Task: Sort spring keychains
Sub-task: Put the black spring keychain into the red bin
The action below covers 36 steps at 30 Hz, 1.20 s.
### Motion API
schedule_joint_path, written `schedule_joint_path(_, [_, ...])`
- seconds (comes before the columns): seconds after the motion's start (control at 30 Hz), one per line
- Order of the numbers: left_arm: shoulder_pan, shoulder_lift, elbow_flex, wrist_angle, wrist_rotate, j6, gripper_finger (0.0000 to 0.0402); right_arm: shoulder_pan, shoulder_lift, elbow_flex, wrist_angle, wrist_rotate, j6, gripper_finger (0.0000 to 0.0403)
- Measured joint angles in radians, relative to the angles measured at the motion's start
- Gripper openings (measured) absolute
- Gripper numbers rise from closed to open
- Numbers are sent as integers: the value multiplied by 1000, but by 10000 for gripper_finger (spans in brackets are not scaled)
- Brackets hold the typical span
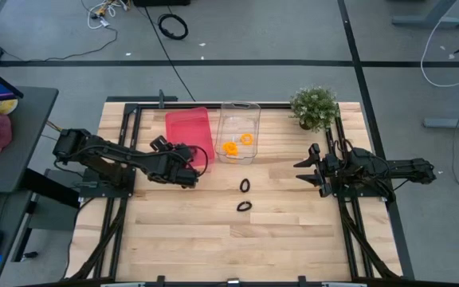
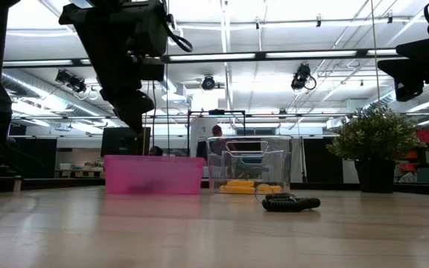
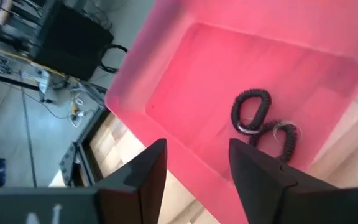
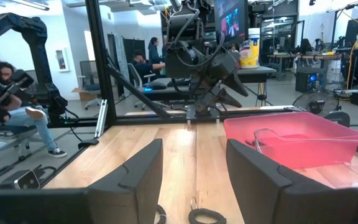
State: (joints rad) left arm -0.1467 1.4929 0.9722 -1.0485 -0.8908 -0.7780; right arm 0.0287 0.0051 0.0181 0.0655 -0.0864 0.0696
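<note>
A pink bin (image 1: 188, 130) and a clear bin (image 1: 239, 127) stand side by side at the table's far edge. Two black spring keychains (image 3: 252, 111) (image 3: 284, 138) lie on the pink bin's floor. Orange keychains (image 1: 229, 147) (image 1: 247, 139) lie in the clear bin. Two more black keychains (image 1: 244, 185) (image 1: 244, 206) lie on the table's middle. My left gripper (image 3: 196, 149) hangs open and empty above the pink bin's near end (image 1: 190, 165). My right gripper (image 4: 194, 146) waits open at the table's right side (image 1: 307, 170), pointing toward the left.
A potted plant (image 1: 315, 108) stands at the far right corner, behind the right arm. A black frame (image 1: 134, 108) runs along the table's edges. People sit in the room beyond the table (image 4: 5, 93). Bare wood lies toward the near edge (image 1: 237, 247).
</note>
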Motion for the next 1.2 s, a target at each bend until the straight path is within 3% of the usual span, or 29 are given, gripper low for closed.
schedule_joint_path(0.1, [0, 0, 0, 5, -13, -6, 172, 0, 0, 0, 0, 0, 0, 180])
schedule_joint_path(0.27, [-2, 0, 0, 105, 74, 59, 170, 0, 0, 0, 0, 0, 0, 180])
schedule_joint_path(0.67, [-29, 0, 0, 575, 494, 376, 170, 0, 0, 0, 0, 0, 0, 180])
schedule_joint_path(0.83, [-82, 0, 0, 710, 529, 474, 170, 0, 0, 0, 0, 0, 0, 180])
schedule_joint_path(1.2, [-155, 94, 42, 821, 584, 613, 170, 0, 0, 0, -4, 0, 0, 180])
